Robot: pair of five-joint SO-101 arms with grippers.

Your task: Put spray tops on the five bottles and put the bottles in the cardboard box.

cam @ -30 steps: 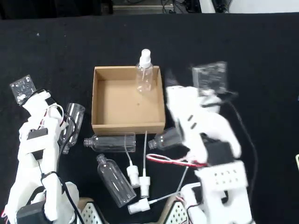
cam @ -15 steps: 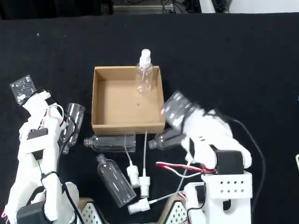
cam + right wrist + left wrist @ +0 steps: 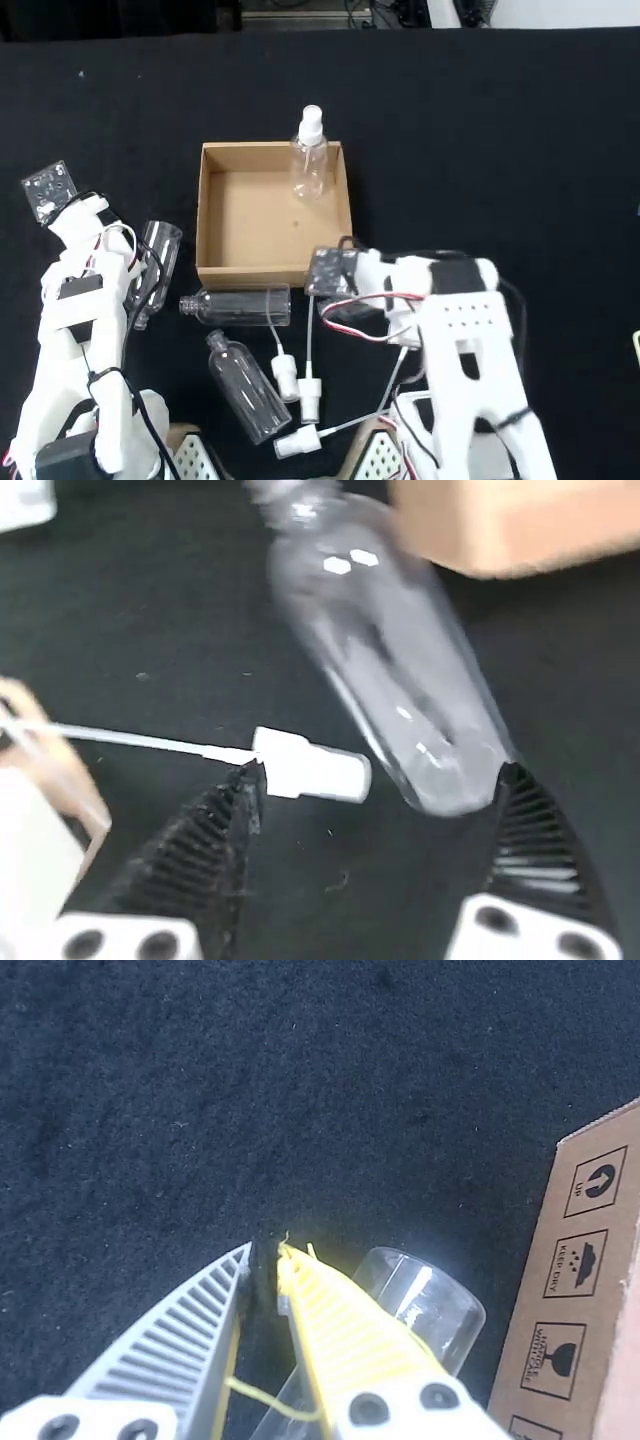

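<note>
The cardboard box (image 3: 275,268) sits mid-table, and one clear bottle with a spray top (image 3: 310,152) stands at its far wall. Other uncapped bottles lie in front of it (image 3: 237,305) (image 3: 245,385). My right gripper (image 3: 380,775) (image 3: 340,295) is open low over another lying bottle (image 3: 385,670), whose base rests between the fingers. A loose spray top (image 3: 310,765) lies beside that bottle. My left gripper (image 3: 265,1260) is shut, with nothing between its fingers. It rests beside a clear bottle (image 3: 420,1305) (image 3: 157,258) left of the box (image 3: 590,1290).
More loose spray tops with long tubes (image 3: 285,370) (image 3: 310,390) (image 3: 300,440) lie near the front edge between the two arm bases. A box corner (image 3: 500,520) is close beyond the right gripper. Black cloth covers the table (image 3: 520,130).
The right arm has swung down and leftwards from beside the box's right wall to the bottle in front of the box. The left arm has not moved.
</note>
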